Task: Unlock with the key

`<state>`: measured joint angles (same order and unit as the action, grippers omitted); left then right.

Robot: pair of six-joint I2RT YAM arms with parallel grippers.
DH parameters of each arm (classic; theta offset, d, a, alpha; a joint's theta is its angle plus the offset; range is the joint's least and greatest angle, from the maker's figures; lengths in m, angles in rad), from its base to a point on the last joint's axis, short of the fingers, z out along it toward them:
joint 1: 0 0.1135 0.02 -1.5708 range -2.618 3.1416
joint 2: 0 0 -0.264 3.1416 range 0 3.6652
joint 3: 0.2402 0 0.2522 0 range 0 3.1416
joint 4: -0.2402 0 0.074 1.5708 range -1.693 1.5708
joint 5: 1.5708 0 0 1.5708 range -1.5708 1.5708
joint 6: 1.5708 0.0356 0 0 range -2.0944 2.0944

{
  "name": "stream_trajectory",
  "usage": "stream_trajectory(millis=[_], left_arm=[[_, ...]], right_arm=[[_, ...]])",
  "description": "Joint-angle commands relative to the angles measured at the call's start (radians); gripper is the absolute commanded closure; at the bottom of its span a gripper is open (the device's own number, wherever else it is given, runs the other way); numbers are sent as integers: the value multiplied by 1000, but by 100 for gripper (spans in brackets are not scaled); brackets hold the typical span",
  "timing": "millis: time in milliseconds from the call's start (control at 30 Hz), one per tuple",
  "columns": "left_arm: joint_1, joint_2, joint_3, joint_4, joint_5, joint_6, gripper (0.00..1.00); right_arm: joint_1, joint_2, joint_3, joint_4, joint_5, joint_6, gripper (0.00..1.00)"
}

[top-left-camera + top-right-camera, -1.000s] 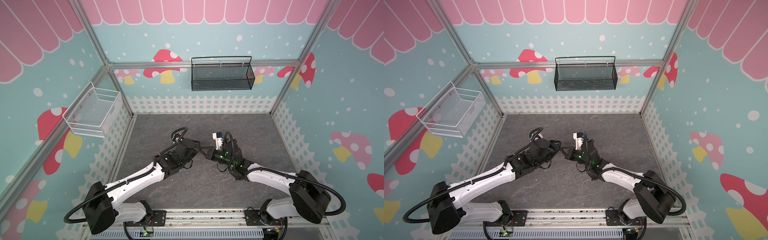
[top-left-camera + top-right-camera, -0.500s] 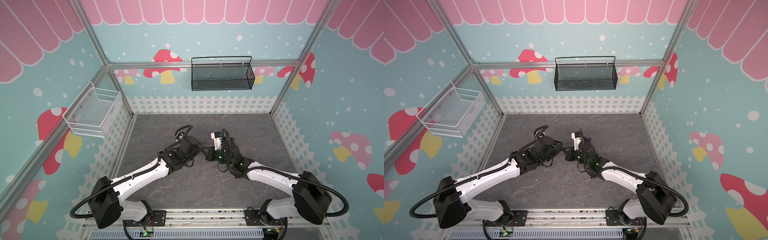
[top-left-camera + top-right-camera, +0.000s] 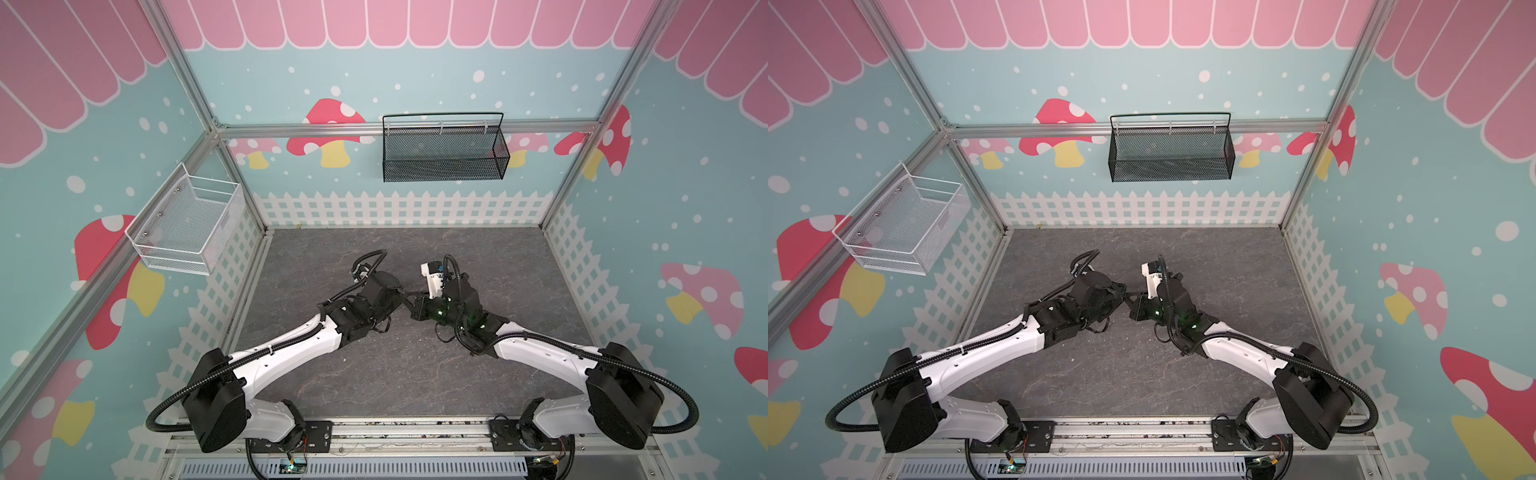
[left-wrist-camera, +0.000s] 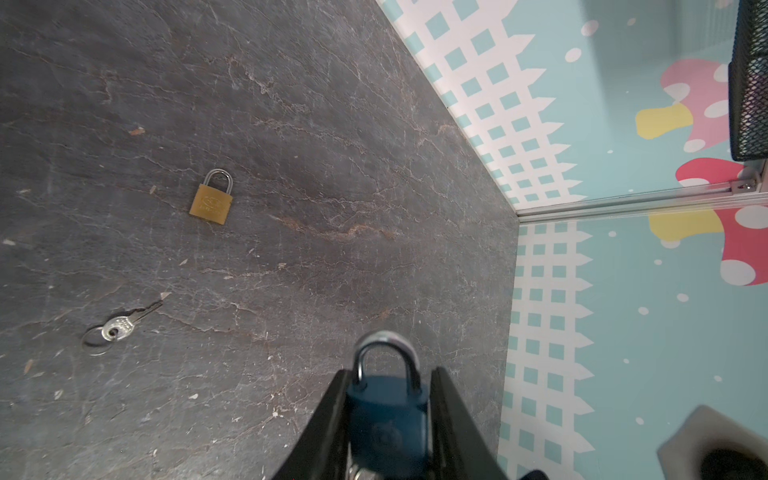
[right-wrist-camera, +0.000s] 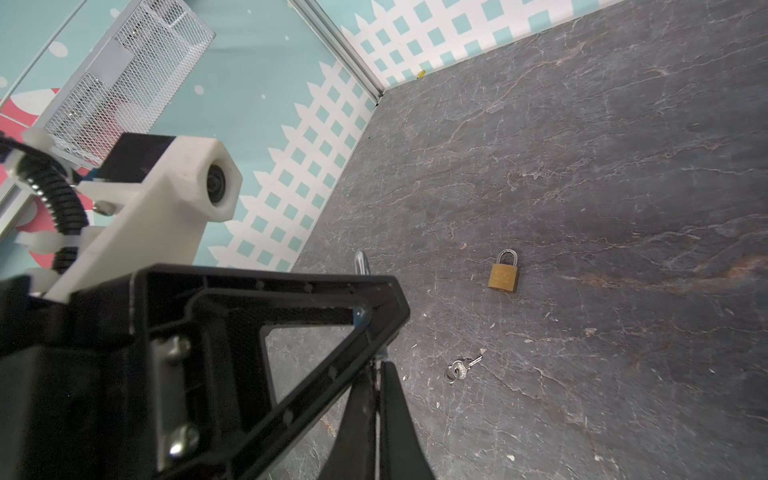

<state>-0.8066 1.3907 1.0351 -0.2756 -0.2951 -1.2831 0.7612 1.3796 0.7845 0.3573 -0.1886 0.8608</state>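
Evidently mid-task, the lock not yet open. In a top view the left gripper (image 3: 404, 296) and right gripper (image 3: 412, 300) stood tip to tip over the table (image 3: 498, 270).

Left wrist: the left gripper clamped the blue padlock (image 4: 386, 424), its shackle seated. A brass padlock (image 4: 210, 199) and a ringed key (image 4: 118, 328) lay apart.

Right wrist: the right gripper was pinched closed, apparently on the key (image 5: 380, 358), at the padlock's base. Turning was left to do.

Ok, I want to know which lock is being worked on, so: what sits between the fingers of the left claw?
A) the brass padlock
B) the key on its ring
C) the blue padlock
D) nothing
C: the left wrist view shows the blue padlock between the fingers of the left claw, while the brass padlock lies loose on the floor.
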Motion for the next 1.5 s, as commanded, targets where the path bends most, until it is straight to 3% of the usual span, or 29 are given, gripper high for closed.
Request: stream_trajectory(millis=[0, 167, 233, 400, 767, 1300, 1467], left_arm=[[1, 13, 10, 34, -6, -23, 68], [3, 9, 2, 45, -15, -25, 72], [4, 6, -4, 51, -9, -29, 85], [4, -17, -30, 83, 11, -40, 100], [4, -86, -102, 247, 104, -62, 100], [-2, -128, -142, 355, 135, -58, 100], [-1, -128, -131, 344, 116, -23, 100]], right_arm=[[9, -8, 33, 17, -23, 1, 100], [9, -3, 36, 19, -26, 2, 100], [8, -5, 37, 17, -25, 3, 100], [9, -11, 36, 30, -51, 24, 100], [-17, -39, -44, 288, -198, 190, 100], [-39, -5, -120, 472, -273, 455, 100], [-39, -29, -96, 374, -239, 353, 100]])
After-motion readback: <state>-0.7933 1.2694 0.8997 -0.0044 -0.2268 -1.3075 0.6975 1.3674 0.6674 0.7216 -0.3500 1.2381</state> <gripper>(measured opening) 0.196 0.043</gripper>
